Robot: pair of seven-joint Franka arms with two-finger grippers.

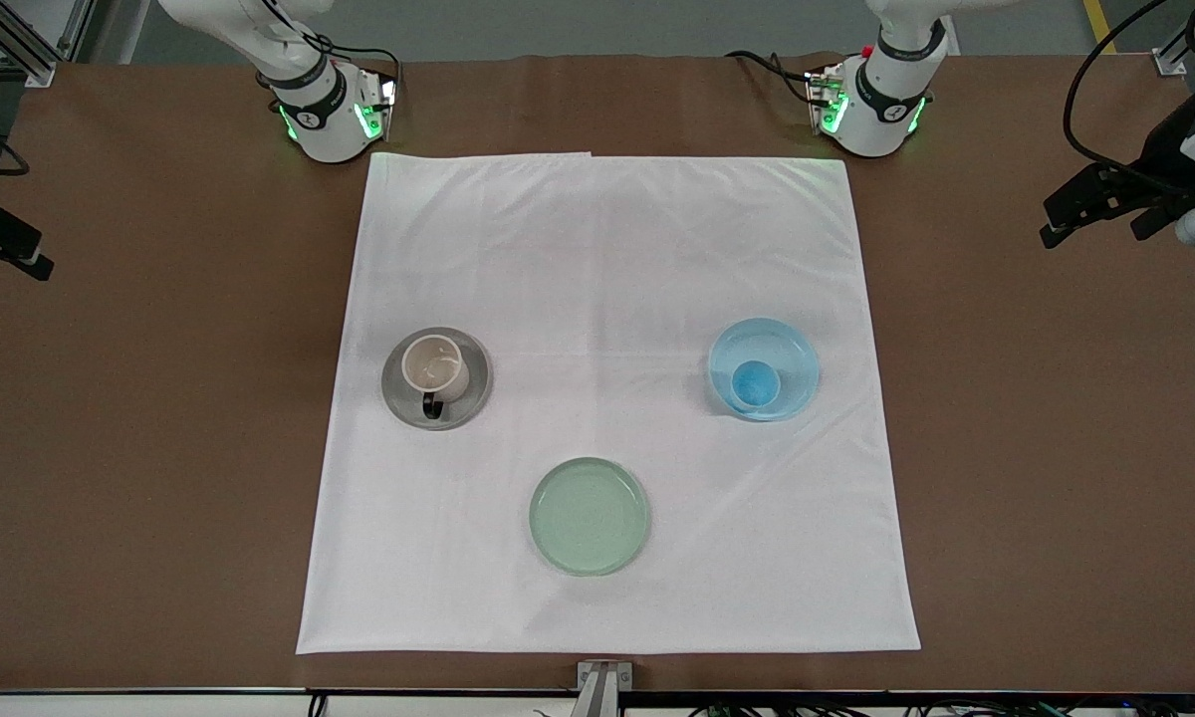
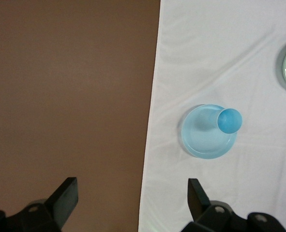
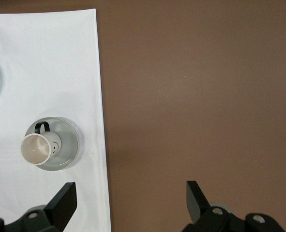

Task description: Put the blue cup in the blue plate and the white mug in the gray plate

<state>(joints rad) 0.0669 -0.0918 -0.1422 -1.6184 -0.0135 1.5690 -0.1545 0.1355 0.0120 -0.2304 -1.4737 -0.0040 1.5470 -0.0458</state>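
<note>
The blue cup stands upright in the blue plate, toward the left arm's end of the white cloth. The white mug stands upright in the gray plate, toward the right arm's end, its black handle pointing at the front camera. My left gripper is open and empty, high over the cloth's edge beside the blue plate and blue cup. My right gripper is open and empty, high over the cloth's edge beside the gray plate and white mug.
A pale green plate lies empty on the white cloth, nearer to the front camera than the other two plates. Brown bare table surrounds the cloth. The arms' bases stand along the table's back edge.
</note>
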